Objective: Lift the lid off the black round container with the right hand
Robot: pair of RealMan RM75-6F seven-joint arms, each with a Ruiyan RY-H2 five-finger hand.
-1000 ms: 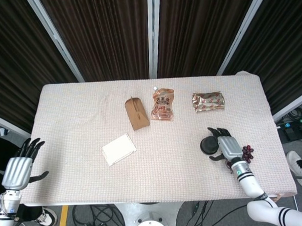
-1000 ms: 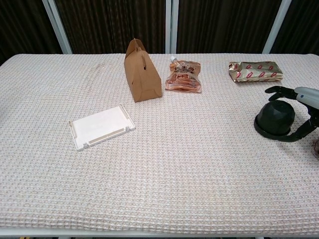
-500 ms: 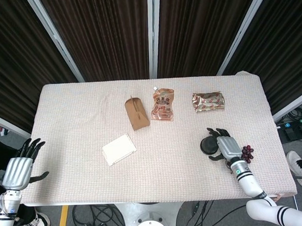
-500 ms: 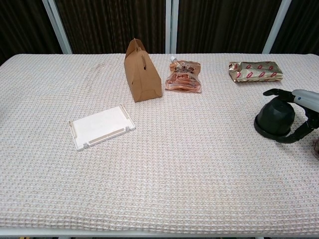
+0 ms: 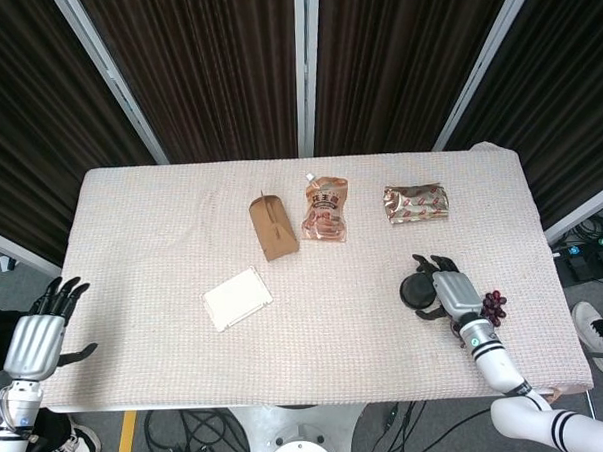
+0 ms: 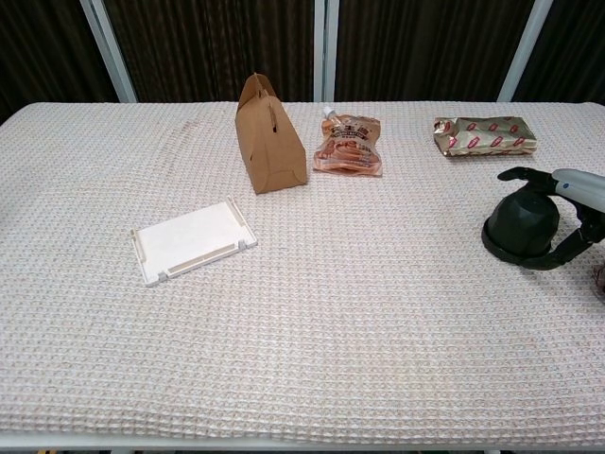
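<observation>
Left hand [image 5: 34, 343] hangs off the counter's [image 5: 142, 243] left edge, fingers spread, holding nothing; same spot and pose as a second ago. It shows in the head view only.

White flat tray [image 5: 238, 298] lies left of centre on the cloth, unmoved. Brown paper box [image 5: 273, 227] stands upright behind it. Orange pouch [image 5: 325, 208] lies flat just right of the box, spout pointing away. Foil packet [image 5: 417, 202] lies further right near the back. None of these shifted from the earlier frames.

Black round container [image 6: 521, 226] sits on the counter near the right edge, lid [image 6: 523, 214] on, not lifted. Right hand [image 5: 455, 294] is right beside it: in the chest view one dark finger arches over the top of the container and the thumb curls round the near side at its base. The fingers look wrapped round it, but whether they actually press the lid cannot be told, so its grip is unclear.

Against a second ago the right hand has edged slightly: in the chest view the upper fingers now sit a bit lower and closer over the dome, and the silver back of the hand shows further in from the right frame edge. Container itself has not moved.

Small dark red beads [image 5: 495, 302] lie just right of the right hand, partly hidden by it, unchanged.
</observation>
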